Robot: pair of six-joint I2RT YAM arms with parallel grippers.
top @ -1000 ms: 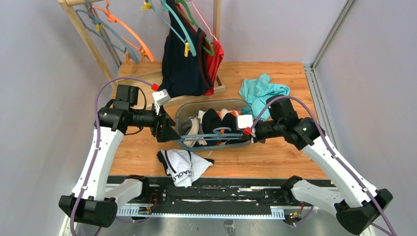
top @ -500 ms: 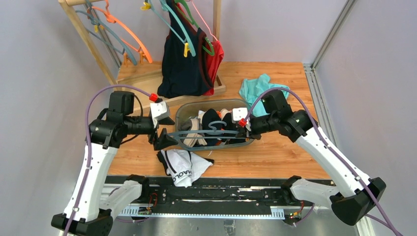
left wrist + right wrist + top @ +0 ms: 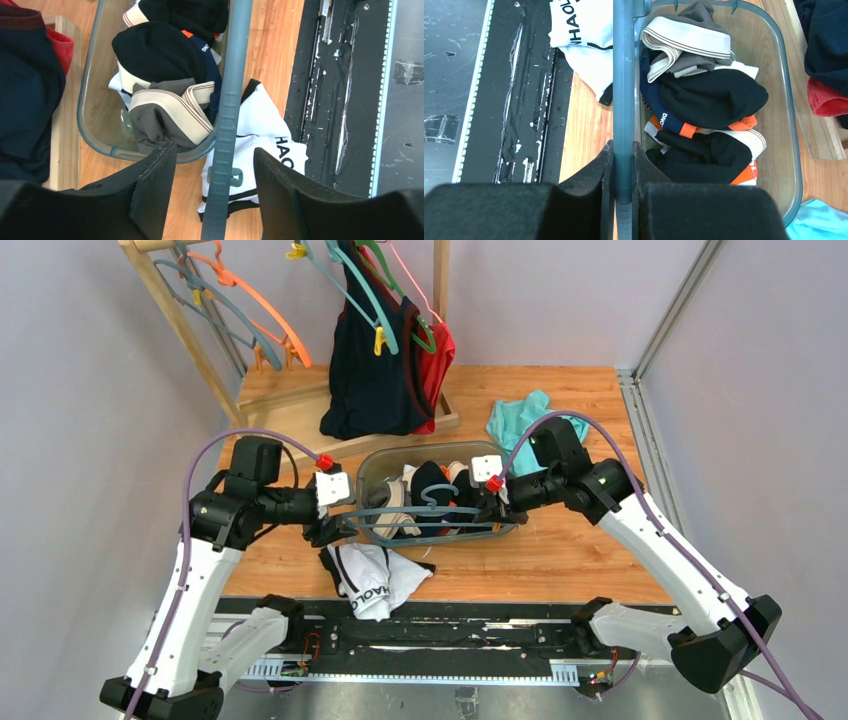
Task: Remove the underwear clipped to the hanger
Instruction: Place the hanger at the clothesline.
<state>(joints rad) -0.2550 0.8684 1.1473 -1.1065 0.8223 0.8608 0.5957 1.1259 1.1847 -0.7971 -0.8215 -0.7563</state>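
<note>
A grey-blue hanger lies level over a clear bin. My right gripper is shut on its right end, seen up close in the right wrist view. My left gripper is open, its jaws on either side of the hanger's left end without touching it. A hanger clip shows with nothing in it. White briefs with black lettering lie on the table below. In the bin lie grey-brown briefs with a beige waistband and black briefs.
A wooden rack at the back left holds orange and grey hangers, a navy tank top and a red garment. A teal cloth lies behind my right arm. A black rail runs along the near edge.
The right gripper has drawn the hanger slightly back and left over the bin. The left gripper has partly closed around the hanger's left end.
</note>
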